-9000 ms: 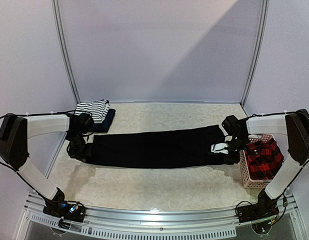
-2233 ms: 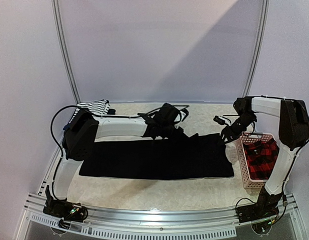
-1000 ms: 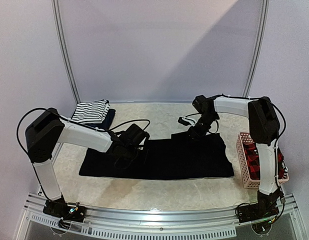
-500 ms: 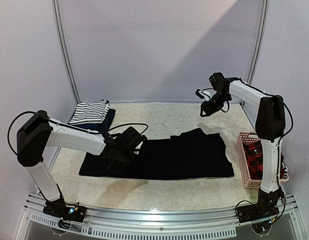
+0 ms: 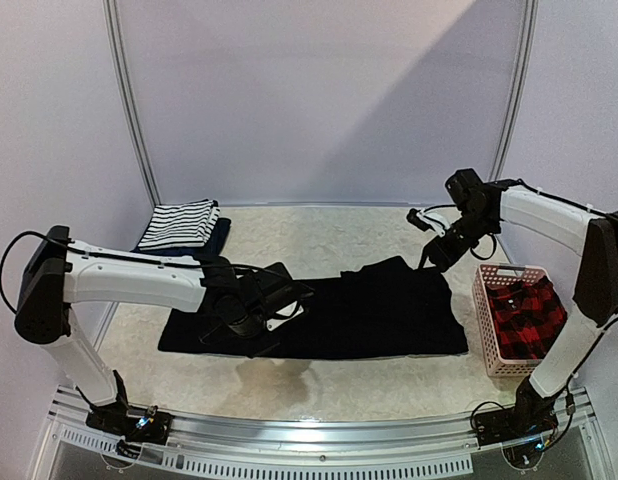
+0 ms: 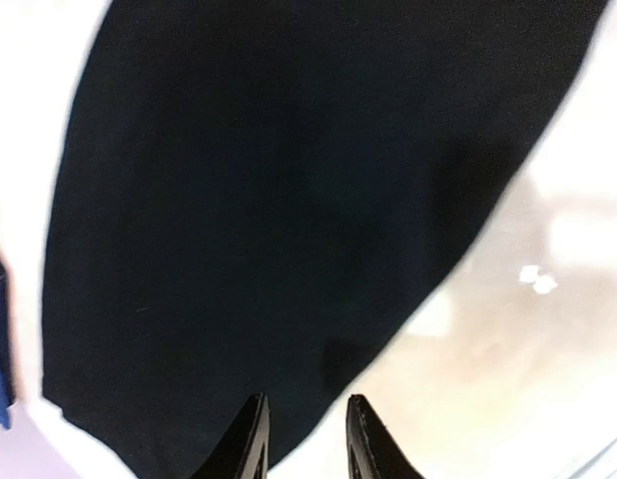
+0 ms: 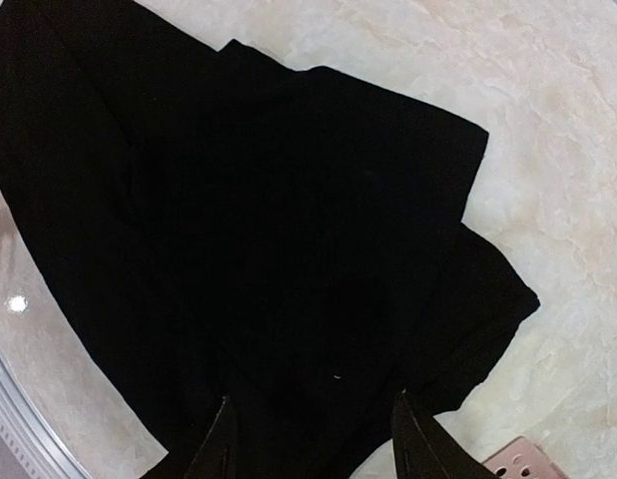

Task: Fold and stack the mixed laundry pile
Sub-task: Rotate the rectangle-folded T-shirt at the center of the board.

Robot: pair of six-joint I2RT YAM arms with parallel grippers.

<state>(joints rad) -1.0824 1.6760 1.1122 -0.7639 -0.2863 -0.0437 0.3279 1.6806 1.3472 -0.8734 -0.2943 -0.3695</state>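
A large black shirt (image 5: 369, 315) lies flat across the middle of the table, its far right corner folded over. My left gripper (image 5: 281, 303) hovers over the shirt's left half, near its front edge. In the left wrist view, which is blurred, the left gripper (image 6: 306, 424) is open over the black shirt (image 6: 269, 200) with nothing between its tips. My right gripper (image 5: 430, 250) hangs above the shirt's far right corner. It (image 7: 313, 431) is open and empty above the black shirt (image 7: 259, 220). A striped tank top (image 5: 181, 222) lies folded on a navy piece (image 5: 217, 238) at the back left.
A pink slotted basket (image 5: 489, 330) stands at the right edge and holds a red-black plaid shirt (image 5: 524, 315). Its corner (image 7: 518, 467) shows in the right wrist view. Metal frame posts rise at the back left and back right, and a rail runs along the near edge.
My right gripper rose from low at the shirt's right end to above its far right corner and opened wider. My left gripper shifted well to the right over the shirt and opened.
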